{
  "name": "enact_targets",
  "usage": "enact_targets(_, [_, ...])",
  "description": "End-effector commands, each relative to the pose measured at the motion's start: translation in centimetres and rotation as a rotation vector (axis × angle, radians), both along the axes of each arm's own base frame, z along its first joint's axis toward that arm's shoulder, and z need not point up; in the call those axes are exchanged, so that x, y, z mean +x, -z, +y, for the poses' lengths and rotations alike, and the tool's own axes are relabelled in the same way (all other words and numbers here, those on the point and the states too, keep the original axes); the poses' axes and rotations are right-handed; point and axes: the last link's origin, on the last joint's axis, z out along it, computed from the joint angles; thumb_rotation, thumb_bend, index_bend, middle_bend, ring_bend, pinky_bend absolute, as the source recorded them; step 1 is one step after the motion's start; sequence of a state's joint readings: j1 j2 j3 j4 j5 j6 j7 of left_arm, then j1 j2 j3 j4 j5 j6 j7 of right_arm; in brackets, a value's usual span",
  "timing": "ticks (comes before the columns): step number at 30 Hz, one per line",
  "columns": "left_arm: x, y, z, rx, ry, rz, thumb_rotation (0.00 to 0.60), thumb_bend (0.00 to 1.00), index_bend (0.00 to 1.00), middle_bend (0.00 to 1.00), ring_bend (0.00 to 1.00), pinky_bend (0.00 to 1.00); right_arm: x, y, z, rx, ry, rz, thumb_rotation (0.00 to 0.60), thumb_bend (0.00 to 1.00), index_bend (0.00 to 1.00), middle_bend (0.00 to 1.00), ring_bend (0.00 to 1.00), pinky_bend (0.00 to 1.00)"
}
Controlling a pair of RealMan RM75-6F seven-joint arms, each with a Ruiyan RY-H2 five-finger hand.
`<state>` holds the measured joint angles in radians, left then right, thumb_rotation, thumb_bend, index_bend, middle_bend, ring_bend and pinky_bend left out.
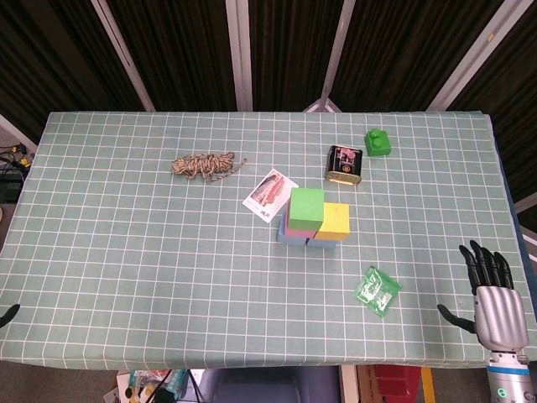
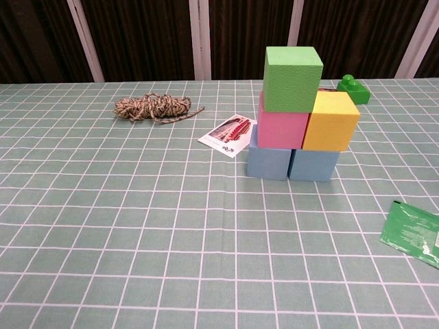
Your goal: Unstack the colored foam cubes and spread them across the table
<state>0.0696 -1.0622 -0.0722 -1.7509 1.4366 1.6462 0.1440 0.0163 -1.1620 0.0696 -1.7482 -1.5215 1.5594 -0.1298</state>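
Note:
The foam cubes stand stacked near the table's middle. A green cube [image 1: 307, 206] [image 2: 293, 78] tops the pile, on a pink cube [image 2: 281, 128] [image 1: 288, 225]. Beside the pink one a yellow cube [image 1: 333, 220] [image 2: 331, 121] rests on the lower layer. Two blue cubes [image 2: 269, 162] [image 2: 313, 164] form the base, seen as a blue strip [image 1: 306, 240] in the head view. My right hand [image 1: 491, 288] hovers at the table's front right corner, fingers spread, holding nothing, well away from the stack. Only a dark tip of my left hand [image 1: 8, 313] shows at the left edge.
A coil of rope [image 1: 204, 164] [image 2: 152, 107] lies at the back left. A printed card [image 1: 270, 196] [image 2: 228, 134] sits just left of the stack. Behind it stand a dark tin [image 1: 345, 164] and a green toy brick [image 1: 378, 142] [image 2: 353, 88]. A green sachet [image 1: 377, 290] [image 2: 414, 230] lies front right.

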Motion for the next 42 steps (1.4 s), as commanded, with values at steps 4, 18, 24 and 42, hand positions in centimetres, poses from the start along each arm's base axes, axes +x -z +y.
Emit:
enact_targets(4, [0.0,-0.1,-0.1,0.001,0.002,-0.003,0.6,0.2,0.17,0.0,0.0,0.08,0.0,0.1,0.1,0.007,-0.001,0.0,0.6,0.09,0.0,0.0,0.04,0.0])
enact_targets(18, [0.3,0.3,-0.1,-0.007,0.015,-0.002,0.6,0.19,0.17,0.0,0.0,0.08,-0.4,0.6,-0.4,0.103,-0.007,-0.107,0.6,0.09,0.0,0.0,0.03,0.0])
enact_targets(24, [0.2,0.4,-0.4,-0.004,0.006,0.009,0.6,0.2,0.17,0.0,0.0,0.08,0.1,1.8,-1.2,0.069,-0.051,-0.131,0.6,0.09,0.0,0.0,0.01,0.0])
enact_targets(42, [0.7,1.1,-0.4,-0.001,0.003,0.035,0.6,0.2,0.17,0.0,0.0,0.08,4.4,9.2,-8.6,0.285,-0.047,-0.635,0.6,0.09,0.0,0.0,0.0,0.0])
